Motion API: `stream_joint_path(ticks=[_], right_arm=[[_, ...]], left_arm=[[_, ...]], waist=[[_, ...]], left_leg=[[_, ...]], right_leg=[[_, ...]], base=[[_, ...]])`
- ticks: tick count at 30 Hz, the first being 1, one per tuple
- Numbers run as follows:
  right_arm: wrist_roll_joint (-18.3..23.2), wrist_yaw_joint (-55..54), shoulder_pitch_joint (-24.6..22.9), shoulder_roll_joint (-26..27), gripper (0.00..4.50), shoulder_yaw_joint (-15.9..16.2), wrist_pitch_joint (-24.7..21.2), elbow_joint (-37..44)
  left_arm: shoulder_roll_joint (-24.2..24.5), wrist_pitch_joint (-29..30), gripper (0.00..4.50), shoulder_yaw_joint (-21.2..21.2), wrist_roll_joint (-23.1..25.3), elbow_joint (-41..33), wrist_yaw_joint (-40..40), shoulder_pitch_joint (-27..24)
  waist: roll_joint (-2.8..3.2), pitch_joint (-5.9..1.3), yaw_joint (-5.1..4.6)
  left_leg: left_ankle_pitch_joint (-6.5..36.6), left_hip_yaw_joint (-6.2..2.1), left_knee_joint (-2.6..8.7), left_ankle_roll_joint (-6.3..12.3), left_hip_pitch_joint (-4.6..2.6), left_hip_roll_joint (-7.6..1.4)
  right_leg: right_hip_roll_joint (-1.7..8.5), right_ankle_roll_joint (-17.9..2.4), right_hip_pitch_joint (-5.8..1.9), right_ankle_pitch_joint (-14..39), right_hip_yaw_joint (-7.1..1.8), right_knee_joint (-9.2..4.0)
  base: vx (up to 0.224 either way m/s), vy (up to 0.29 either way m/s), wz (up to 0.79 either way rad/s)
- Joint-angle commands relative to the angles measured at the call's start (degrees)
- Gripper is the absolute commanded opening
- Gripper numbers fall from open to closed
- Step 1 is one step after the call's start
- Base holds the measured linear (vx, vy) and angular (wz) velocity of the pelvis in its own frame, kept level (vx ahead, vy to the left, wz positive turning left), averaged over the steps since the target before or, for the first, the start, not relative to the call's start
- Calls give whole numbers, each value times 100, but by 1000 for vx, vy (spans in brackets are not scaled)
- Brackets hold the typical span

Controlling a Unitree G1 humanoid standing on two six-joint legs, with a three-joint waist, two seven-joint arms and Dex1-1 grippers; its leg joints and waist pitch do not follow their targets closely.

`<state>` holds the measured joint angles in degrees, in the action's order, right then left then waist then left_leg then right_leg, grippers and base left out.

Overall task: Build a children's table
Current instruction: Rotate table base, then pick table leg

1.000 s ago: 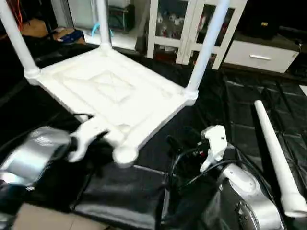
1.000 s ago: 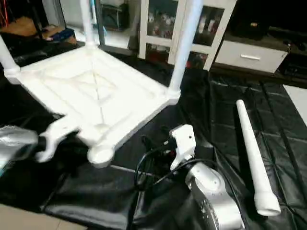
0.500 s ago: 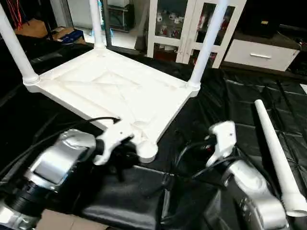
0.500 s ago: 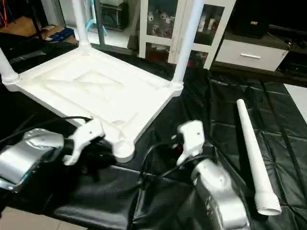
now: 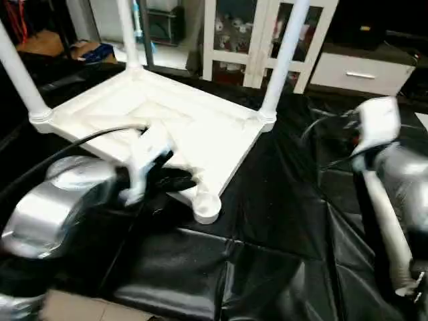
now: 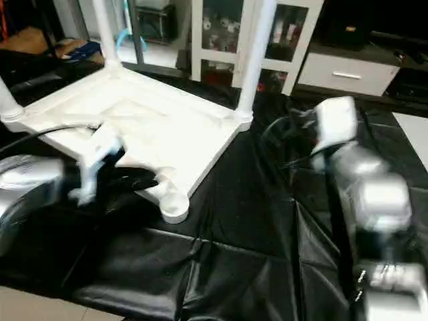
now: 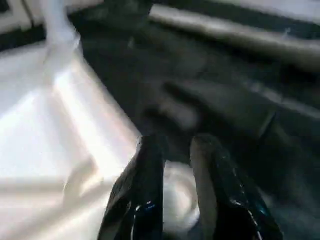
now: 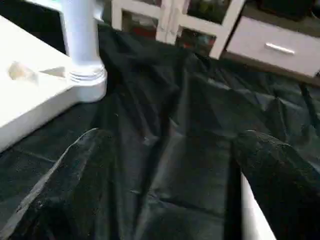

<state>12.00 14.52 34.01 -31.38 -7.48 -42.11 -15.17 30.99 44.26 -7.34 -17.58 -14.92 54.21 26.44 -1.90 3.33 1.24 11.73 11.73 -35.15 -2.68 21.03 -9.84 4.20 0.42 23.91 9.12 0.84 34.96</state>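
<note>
White moulded plastic, light and stiff but slick: the table top (image 5: 167,127) lies upside down, far-left. My left gripper (image 7: 176,150) hovers empty above its near rim by the empty socket (image 5: 206,204); my right gripper (image 8: 165,150) hangs spread above the loose leg (image 5: 386,227), best grasped mid-shaft.

You are looking down on a black sheet (image 5: 281,221) spread over the work surface, creased into wide folds and glossy where the room's light catches it; behind it stands a white cabinet (image 5: 264,30) with glass doors, small objects dim on its shelves; just to its side sits a low white drawer unit (image 5: 361,72) with a metal handle; at the far corner you can make out a patch of brown floor (image 5: 40,41) with something blue (image 5: 100,52) lying on it; a pale strip (image 6: 27,304) edges the sheet nearest you.
</note>
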Motion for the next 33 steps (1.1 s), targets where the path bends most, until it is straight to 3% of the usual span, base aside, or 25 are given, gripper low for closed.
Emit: stream_joint_path(ticks=[1,3,5,7,10,16,21,29,33], right_arm=[[-227,66,127,-164,443,33,-69,-456],[-590,19,317,-452,443,250,-609,-851],[-551,47,336,-519,443,257,-811,-897],[-351,294,286,-692,443,287,-1312,-887],[-300,353,259,-892,443,322,-1703,-1006],[-273,479,200,-1080,443,172,-1979,-1339],[-144,719,-117,-1061,443,1,-2376,-1347],[0,868,-593,-1061,443,-33,-2473,-1692],[-31,951,-742,-1033,415,-144,-2501,-1757]], left_arm=[[-151,-54,104,-141,55,116,-226,123],[-505,-79,104,-302,134,217,-549,220],[-605,-18,104,-297,110,215,-642,226],[-682,51,104,-345,61,126,-644,176],[-669,146,104,-395,23,-23,-582,82],[-567,295,104,-518,-176,-263,-380,-56],[-453,420,104,-637,-447,-486,-144,-138],[-164,653,104,-865,-837,-1015,342,-355],[-129,649,104,-882,-860,-1020,283,-351]], waist=[[-7,-391,-5],[-4,-393,-6],[-10,-398,17],[-32,-397,15],[-51,-391,9],[-61,-373,12],[-62,-379,45],[-62,-370,40],[-63,-344,34]], left_leg=[[864,-107,382,-94,-61,-206],[763,-103,362,-44,-58,-199],[708,-102,351,14,-42,-207],[705,-108,348,85,-29,-209],[807,-110,342,120,-40,-223],[1095,-113,340,9,-60,-226],[995,-109,340,33,-57,-231],[1019,-105,343,8,-57,-237],[1257,-117,348,-57,-61,-233]], right_leg=[[234,-1188,-269,1134,-162,-357],[213,-1298,-273,1021,-151,-358],[230,-1347,-295,944,-160,-346],[222,-1334,-315,930,-154,-345],[241,-1318,-302,1186,-152,-364],[236,-1188,-246,1742,-135,-419],[245,-1152,-247,1691,-147,-417],[249,-1242,-243,1680,-141,-418],[251,-1085,-227,2140,-139,-464]], base=[[0,0,0],[0,0,0],[0,0,0],[0,0,0],[0,0,0],[0,0,0],[0,0,0],[0,0,0],[0,0,0]])
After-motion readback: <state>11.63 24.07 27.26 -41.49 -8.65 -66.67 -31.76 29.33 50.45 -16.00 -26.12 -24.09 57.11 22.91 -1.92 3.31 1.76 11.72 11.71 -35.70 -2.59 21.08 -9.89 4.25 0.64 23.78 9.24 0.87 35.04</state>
